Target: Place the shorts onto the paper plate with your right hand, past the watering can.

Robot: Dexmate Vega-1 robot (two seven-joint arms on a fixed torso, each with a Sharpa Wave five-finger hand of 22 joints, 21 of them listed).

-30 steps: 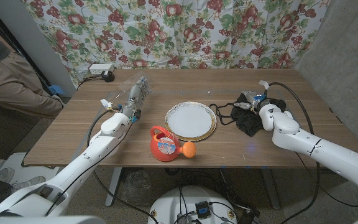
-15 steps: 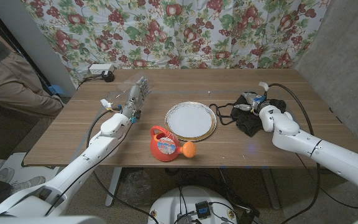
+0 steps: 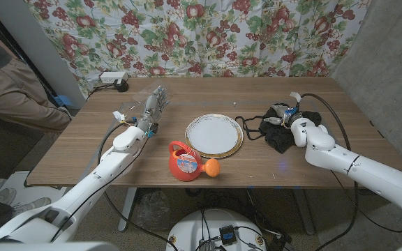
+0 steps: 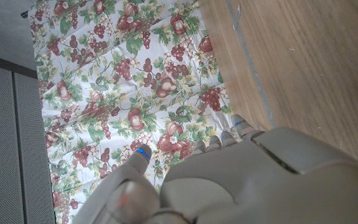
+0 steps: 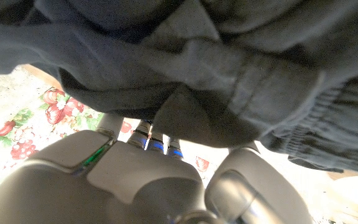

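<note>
Head view: the black shorts (image 3: 283, 130) lie crumpled near the right edge of the wooden counter (image 3: 103, 143), with the right robot hand (image 3: 285, 116) on top of them. Right wrist view shows dark folds of the shorts (image 5: 216, 68) pressed right against this hand's fingers (image 5: 156, 140); whether the fingers are clamped on the cloth I cannot tell. The paper plate (image 3: 213, 135) sits at the counter's middle, close to the shorts. The red watering can (image 3: 185, 161) stands just beside the plate, toward the front edge. The left robot hand (image 3: 152, 108) is near the back left corner, fingers stretched out and apart, holding nothing.
</note>
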